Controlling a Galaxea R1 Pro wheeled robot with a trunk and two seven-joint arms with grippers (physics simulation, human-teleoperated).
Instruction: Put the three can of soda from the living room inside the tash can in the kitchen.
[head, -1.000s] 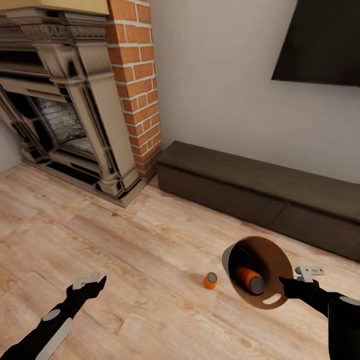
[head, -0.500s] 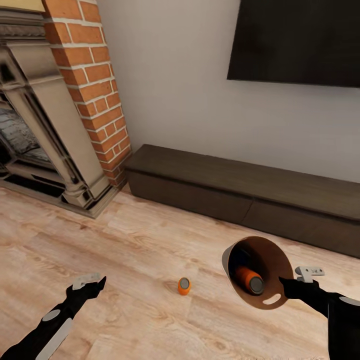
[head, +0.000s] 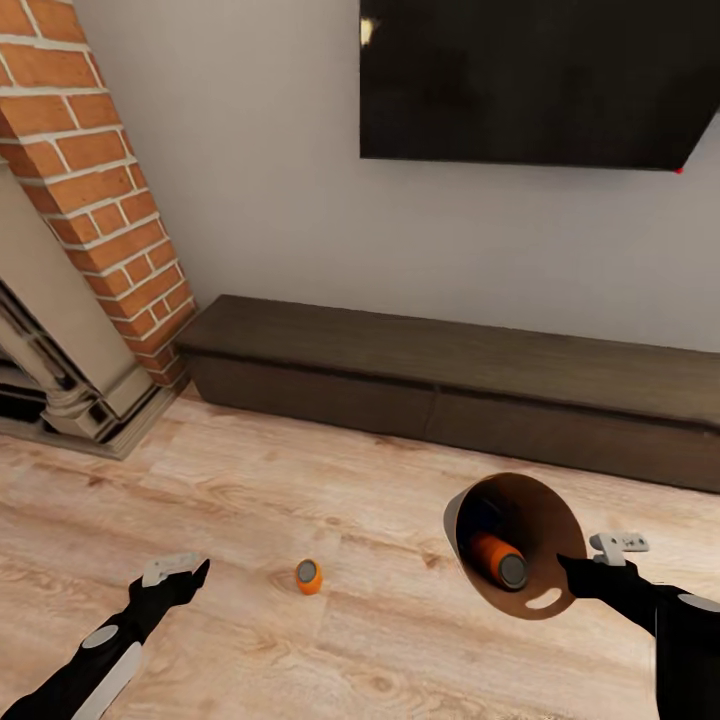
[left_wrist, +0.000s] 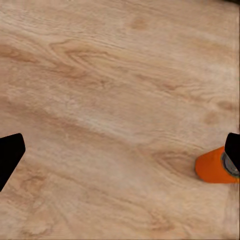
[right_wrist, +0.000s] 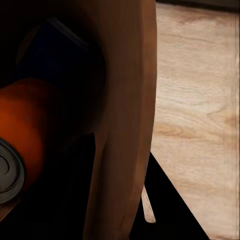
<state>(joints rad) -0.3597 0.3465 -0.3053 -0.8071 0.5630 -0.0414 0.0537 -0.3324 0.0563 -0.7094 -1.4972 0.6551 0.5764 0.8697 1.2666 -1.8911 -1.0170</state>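
bin (head: 520, 520) gripped by right pincer (head: 572, 572), blue can (right_wrist: 60, 55) inside; left pincer (head: 185, 572) spread.

Count as observed: two orange soda cans, one lying on the floor (head: 309, 576) at lower centre, one inside the bin (head: 499, 560). One dark blue can (head: 483, 517) behind it. One tash can (head: 545, 515). Two grippers.

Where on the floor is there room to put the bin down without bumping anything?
Bare planks lie between the orange can on the floor and the dark low cabinet, and between that can and the left end effector. By the fireplace base it gets tighter. The bin, held by the right end effector, already has cans inside.
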